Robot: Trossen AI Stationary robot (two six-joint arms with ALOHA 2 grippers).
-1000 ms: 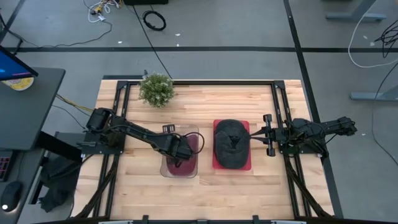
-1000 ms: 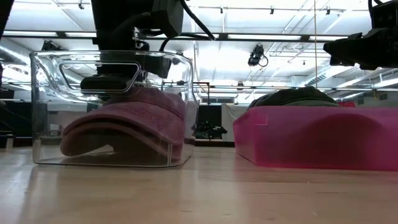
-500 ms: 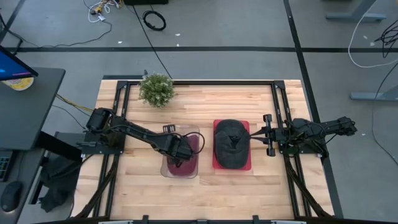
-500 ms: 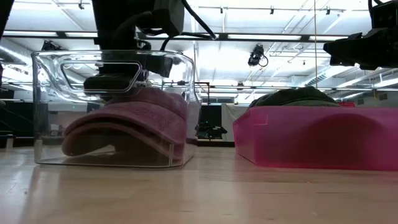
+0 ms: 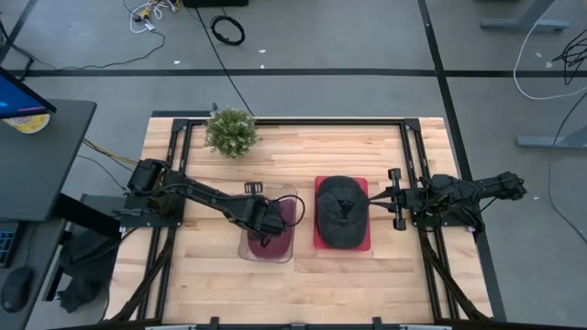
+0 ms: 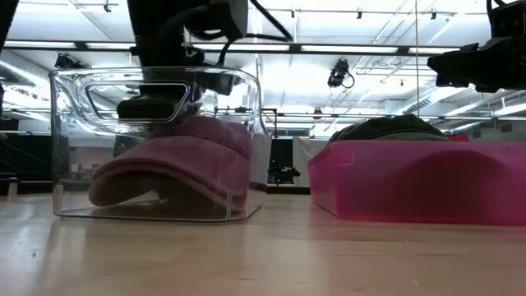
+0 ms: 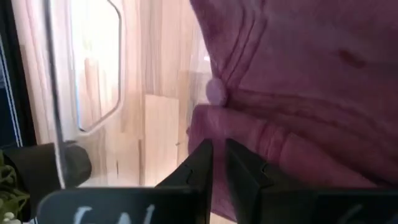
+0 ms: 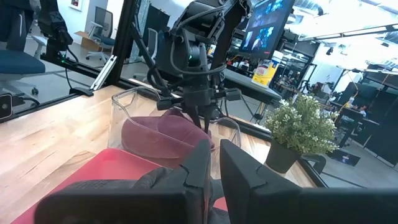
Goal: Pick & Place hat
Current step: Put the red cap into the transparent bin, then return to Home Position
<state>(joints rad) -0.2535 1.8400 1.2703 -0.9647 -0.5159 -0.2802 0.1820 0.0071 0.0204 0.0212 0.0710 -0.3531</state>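
A maroon hat [image 6: 177, 160] lies crown up inside a clear plastic bin [image 5: 268, 225] left of the table's middle, its brim on the bin's floor. My left gripper [image 7: 214, 163] reaches down into the bin [image 6: 156, 82] and is shut on the hat's crown beside the top button [image 7: 215, 91]. A black hat [image 5: 340, 211] rests on a pink tray [image 5: 364, 240] right of the middle. My right gripper [image 5: 396, 199] hovers shut just off the tray's right edge, touching nothing. My left gripper pinches a bunched fold of the maroon hat's crown [image 7: 208, 121], next to the top button, between its two fingers. The fingers come from above, slanting down into the bin. The hat sits on the bin's floor [image 6: 140, 215], crown up.
A small potted plant [image 5: 230, 131] stands at the far left of the table. Black frame rails [image 5: 417, 165] run along the table's left, right and far sides. Bare wood lies along the near edge [image 5: 303, 293]. A desk with a monitor [image 5: 18, 101] stands off the table's left.
The clear bin, with the maroon hat in it, has slid a little toward the table's right, and my left gripper has moved with it, staying shut on the crown. The right arm has kept still.
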